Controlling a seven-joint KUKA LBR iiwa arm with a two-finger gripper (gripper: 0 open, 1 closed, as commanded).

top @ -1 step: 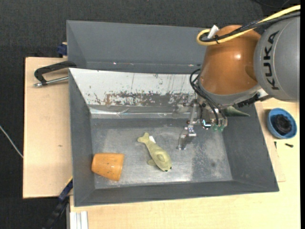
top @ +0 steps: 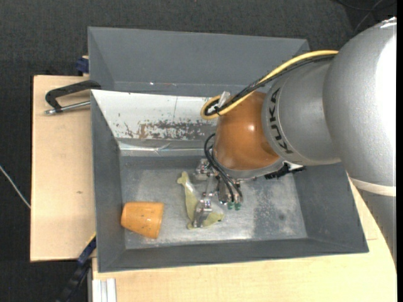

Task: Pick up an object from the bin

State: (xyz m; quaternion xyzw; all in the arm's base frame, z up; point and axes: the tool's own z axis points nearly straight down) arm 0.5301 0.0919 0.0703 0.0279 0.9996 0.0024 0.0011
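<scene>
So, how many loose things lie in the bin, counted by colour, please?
Orange: 1, the cup-shaped thing at the view's lower left.
Pale yellow: 1, the limp piece near the middle; it looks like one piece, though I cannot be sure.
Total: 2.

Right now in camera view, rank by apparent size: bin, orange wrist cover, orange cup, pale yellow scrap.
1. bin
2. orange wrist cover, though it sits nearer the camera, so it looks inflated
3. orange cup and pale yellow scrap: similar extent, scrap partly hidden, so unranked
</scene>
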